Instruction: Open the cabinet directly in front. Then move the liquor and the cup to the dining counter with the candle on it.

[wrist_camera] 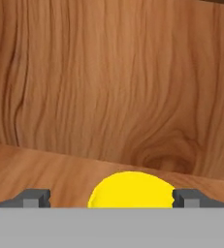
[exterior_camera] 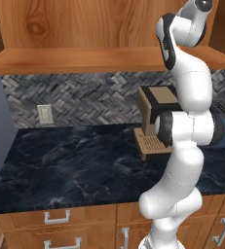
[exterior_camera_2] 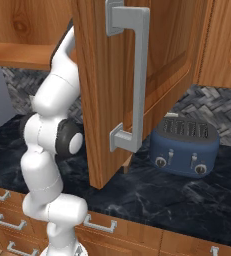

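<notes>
The cabinet (exterior_camera: 84,29) stands open. Its door (exterior_camera_2: 107,100), with a long silver bar handle (exterior_camera_2: 138,80), swings out toward me in the right base view. My arm reaches up into the cabinet. In the hand view the yellow cup (wrist_camera: 130,188) rests on the wooden shelf, its rounded top showing between the two fingertips (wrist_camera: 36,196). My gripper (wrist_camera: 111,198) is open, one finger on each side of the cup and neither touching it. The cabinet's back panel lies just beyond. The liquor and the dining counter are out of view.
Below the cabinet runs a black marble counter (exterior_camera: 75,165) with a herringbone backsplash. On it stand a brown coffee machine (exterior_camera: 155,121) and a blue toaster (exterior_camera_2: 184,145). Drawers (exterior_camera: 55,216) with short silver handles sit under the counter.
</notes>
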You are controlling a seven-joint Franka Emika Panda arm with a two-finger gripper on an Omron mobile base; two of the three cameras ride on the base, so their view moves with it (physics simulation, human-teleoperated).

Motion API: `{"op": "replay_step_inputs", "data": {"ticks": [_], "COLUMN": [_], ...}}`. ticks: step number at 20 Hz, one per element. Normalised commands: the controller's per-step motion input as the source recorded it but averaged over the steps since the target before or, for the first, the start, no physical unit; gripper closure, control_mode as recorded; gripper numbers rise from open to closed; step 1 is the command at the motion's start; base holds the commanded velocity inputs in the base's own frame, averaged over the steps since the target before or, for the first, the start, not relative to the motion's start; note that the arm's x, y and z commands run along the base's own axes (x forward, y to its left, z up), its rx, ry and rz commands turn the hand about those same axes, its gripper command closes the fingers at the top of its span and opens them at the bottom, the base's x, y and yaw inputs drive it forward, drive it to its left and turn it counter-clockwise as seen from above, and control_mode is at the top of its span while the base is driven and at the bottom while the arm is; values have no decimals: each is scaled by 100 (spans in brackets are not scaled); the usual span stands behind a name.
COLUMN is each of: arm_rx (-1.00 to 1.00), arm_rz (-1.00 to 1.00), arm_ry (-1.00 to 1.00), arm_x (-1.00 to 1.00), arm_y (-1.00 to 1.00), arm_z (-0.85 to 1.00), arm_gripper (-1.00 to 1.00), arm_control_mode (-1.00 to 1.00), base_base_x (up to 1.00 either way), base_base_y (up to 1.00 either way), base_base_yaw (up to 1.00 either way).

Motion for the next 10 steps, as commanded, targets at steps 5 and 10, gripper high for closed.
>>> {"op": "replay_step_inputs", "data": {"ticks": [5,10], "arm_rx": [0,0], "arm_rz": [0,0], "arm_ry": [0,0], "arm_x": [22,0], "arm_y": [0,3], "arm_z": [0,0], "arm_gripper": [-100,-100], "arm_control_mode": [-100,-100], "base_base_x": [0,0], "base_base_y": [0,0], "base_base_yaw": [0,0]}}
